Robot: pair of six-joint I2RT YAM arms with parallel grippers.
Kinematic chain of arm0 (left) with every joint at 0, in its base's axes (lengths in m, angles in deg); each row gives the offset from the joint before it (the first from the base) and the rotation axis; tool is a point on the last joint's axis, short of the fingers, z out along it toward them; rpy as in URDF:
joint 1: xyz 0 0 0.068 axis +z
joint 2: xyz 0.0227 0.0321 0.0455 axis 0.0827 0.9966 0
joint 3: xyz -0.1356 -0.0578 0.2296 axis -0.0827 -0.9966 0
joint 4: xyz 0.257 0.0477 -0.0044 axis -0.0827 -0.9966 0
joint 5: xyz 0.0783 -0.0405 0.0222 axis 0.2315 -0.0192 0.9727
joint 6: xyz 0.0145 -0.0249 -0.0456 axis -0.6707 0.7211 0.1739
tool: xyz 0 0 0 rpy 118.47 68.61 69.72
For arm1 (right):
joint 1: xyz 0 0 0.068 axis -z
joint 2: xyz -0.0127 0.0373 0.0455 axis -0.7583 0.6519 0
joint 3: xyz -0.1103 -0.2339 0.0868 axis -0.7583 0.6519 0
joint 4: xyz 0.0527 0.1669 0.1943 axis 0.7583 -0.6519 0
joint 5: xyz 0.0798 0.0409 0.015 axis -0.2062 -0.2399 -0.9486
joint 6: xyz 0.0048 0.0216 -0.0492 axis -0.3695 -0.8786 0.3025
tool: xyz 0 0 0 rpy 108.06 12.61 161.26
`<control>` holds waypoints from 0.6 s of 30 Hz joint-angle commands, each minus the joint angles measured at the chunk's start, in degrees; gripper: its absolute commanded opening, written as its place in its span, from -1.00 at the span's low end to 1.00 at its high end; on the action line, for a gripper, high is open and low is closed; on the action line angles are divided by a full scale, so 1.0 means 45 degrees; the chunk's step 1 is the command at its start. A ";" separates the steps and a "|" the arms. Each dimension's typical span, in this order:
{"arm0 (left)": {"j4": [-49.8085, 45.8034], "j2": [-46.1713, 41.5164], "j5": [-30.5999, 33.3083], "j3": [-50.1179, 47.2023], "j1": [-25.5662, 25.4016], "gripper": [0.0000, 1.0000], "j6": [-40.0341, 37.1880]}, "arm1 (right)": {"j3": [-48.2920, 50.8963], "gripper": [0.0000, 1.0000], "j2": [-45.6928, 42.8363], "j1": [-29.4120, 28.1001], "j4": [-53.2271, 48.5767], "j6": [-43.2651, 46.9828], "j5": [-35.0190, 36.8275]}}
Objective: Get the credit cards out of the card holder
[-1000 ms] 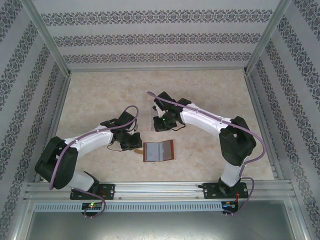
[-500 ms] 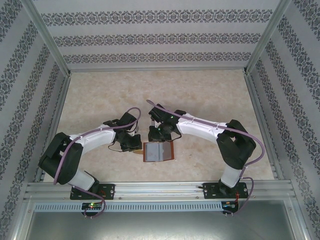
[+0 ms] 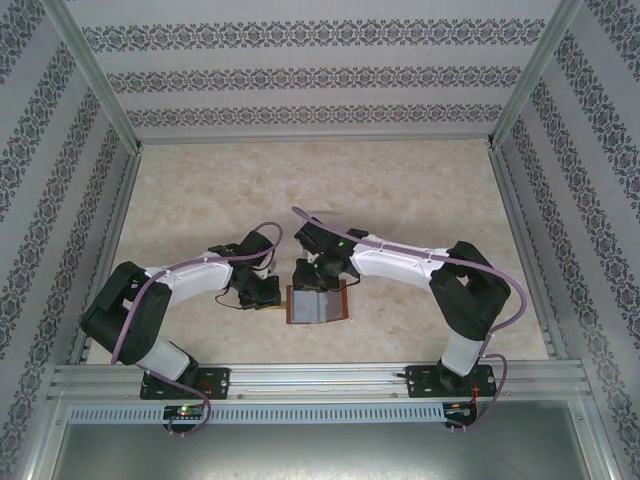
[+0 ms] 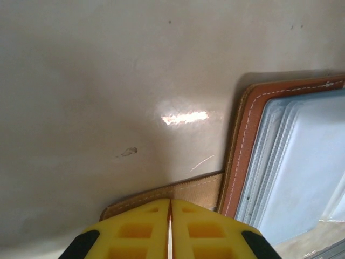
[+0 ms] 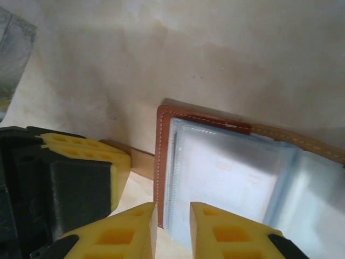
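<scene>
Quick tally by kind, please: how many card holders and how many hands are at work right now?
Card holder: 1
Hands: 2, the left hand and the right hand
Total: 3

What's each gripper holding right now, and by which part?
Nothing is gripped. Left gripper is shut, tips on the strap tab, apparently pinning it. Right gripper is open over the holder edge, not closed on it.

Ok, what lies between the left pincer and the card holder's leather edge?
The left wrist view shows the brown strap tab spanning it, from the shut left pincer to the stitched edge of the card holder.
</scene>
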 commanded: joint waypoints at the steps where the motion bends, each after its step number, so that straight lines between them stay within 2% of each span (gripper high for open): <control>1: 0.0229 0.0247 0.0031 -0.0227 0.0159 -0.81 -0.0215 | -0.0032 -0.47 0.0324 -0.0228 0.0224 -0.0378 -0.0184; 18: 0.0385 0.0008 0.0051 -0.0429 0.0158 -0.81 -0.0075 | -0.0396 -0.28 0.1572 -0.0672 0.0495 -0.0711 -0.0360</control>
